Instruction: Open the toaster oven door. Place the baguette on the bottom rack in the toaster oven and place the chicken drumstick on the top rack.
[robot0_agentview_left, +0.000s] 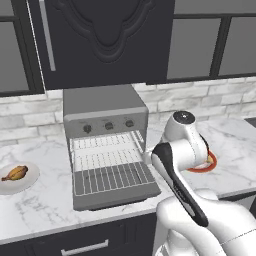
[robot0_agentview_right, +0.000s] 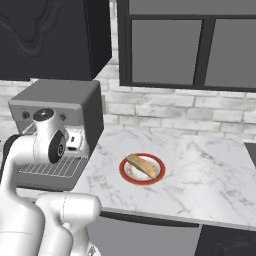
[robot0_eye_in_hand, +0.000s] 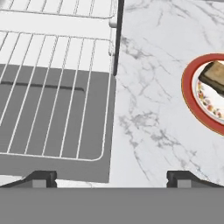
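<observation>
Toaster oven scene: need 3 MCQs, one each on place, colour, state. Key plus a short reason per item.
1. Where does the baguette lie?
A. on the plate to the right of the toaster oven
B. on the bottom rack
C. on the open door

2. What colour is the rim of the baguette's plate?
A. blue
B. red
C. plain white

3. How is the toaster oven door now?
A. shut
B. folded down flat, open
C. removed

Key:
1 A: the right base view shows the loaf on a plate on the counter, apart from the toaster oven.
2 B: a red ring frames it in the right base and hand views.
3 B: the left base view shows the door lying flat with wire racks exposed.
</observation>
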